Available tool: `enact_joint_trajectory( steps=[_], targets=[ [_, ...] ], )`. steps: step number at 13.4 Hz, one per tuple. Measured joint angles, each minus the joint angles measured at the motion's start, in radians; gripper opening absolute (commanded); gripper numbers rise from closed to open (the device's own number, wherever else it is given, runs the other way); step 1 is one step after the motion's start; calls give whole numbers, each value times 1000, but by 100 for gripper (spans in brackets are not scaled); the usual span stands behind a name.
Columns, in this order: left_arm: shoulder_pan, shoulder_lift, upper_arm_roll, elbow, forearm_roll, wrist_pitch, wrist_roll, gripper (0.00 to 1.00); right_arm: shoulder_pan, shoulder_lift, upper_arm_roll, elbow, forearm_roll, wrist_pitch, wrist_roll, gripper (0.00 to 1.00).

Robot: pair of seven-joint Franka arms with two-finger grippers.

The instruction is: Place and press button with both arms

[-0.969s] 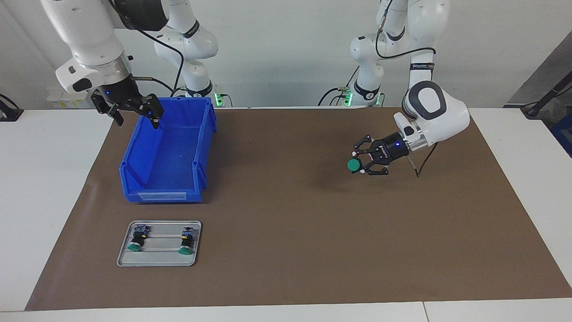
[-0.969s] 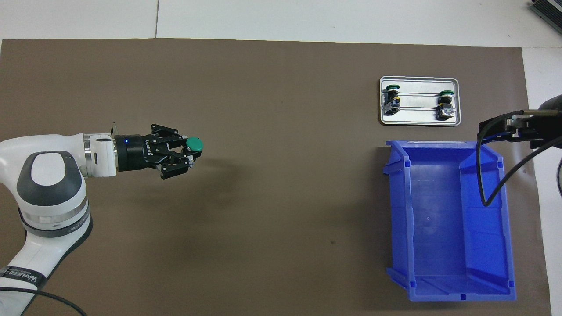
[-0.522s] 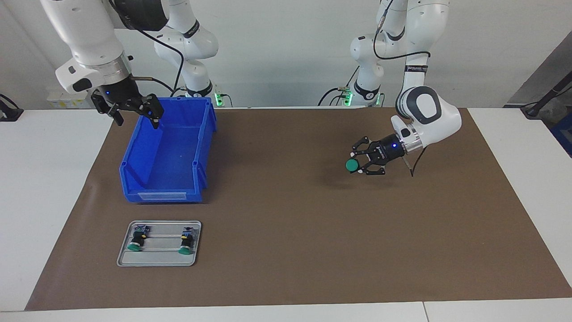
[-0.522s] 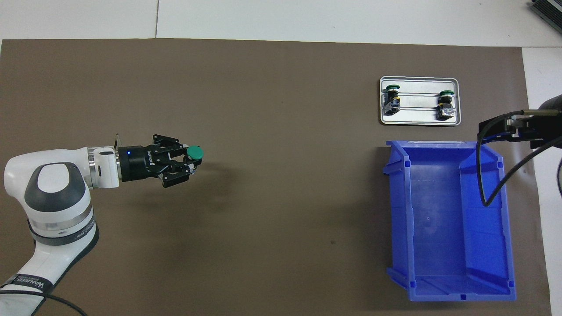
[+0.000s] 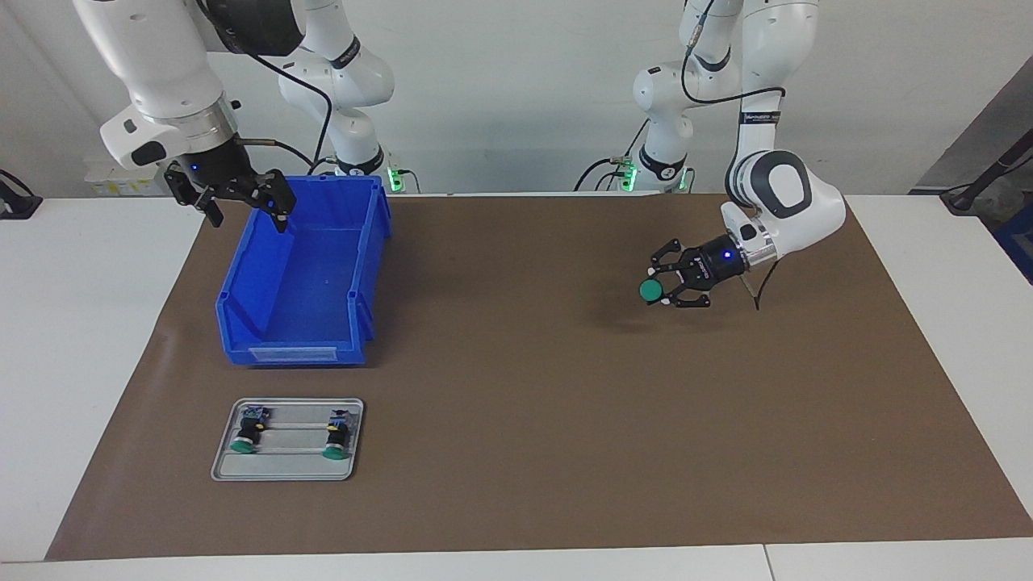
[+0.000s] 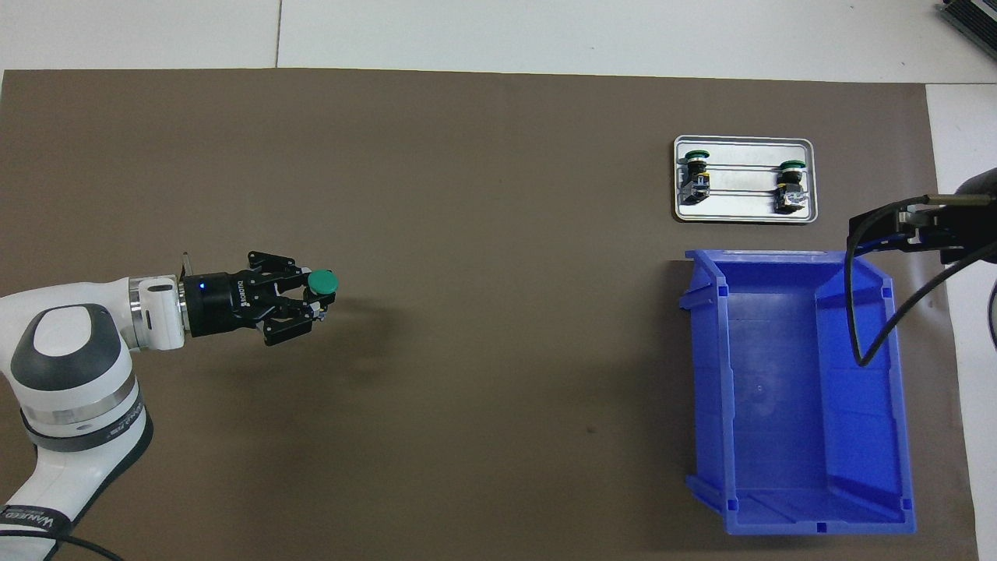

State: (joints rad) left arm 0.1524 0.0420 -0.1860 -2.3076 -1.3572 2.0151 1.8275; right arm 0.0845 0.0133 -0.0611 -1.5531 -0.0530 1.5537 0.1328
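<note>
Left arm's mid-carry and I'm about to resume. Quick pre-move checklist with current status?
1. Grip: left gripper shut on the button, green cap showing. Ok.
2. Height: button is held in the air over the brown mat, its shadow below it. Ok.
3. Mat under the held button is bare. Ok.
4. Right gripper waits open over the blue bin. Ok.
5. Two spare buttons lie in the metal tray. Ok.
6. Whether the grip is firm: cannot tell.
</note>
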Motion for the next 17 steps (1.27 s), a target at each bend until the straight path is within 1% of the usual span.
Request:
enact_joint_trajectory(
  steps=[9,10,11,17],
  targets=[
    [1,-9,1,-7,-3,-5,14,0,0,0,0,0,0,0,0,100],
    [0,-11,-1,-5,-18,-6,33,0,0,0,0,0,0,0,0,100],
    [-3,-12,-5,-1,-61,-6,48,0,0,0,0,0,0,0,0,100],
    [-71,-5,-17,28,-225,-5,62,0,0,0,0,0,0,0,0,100]
  ],
)
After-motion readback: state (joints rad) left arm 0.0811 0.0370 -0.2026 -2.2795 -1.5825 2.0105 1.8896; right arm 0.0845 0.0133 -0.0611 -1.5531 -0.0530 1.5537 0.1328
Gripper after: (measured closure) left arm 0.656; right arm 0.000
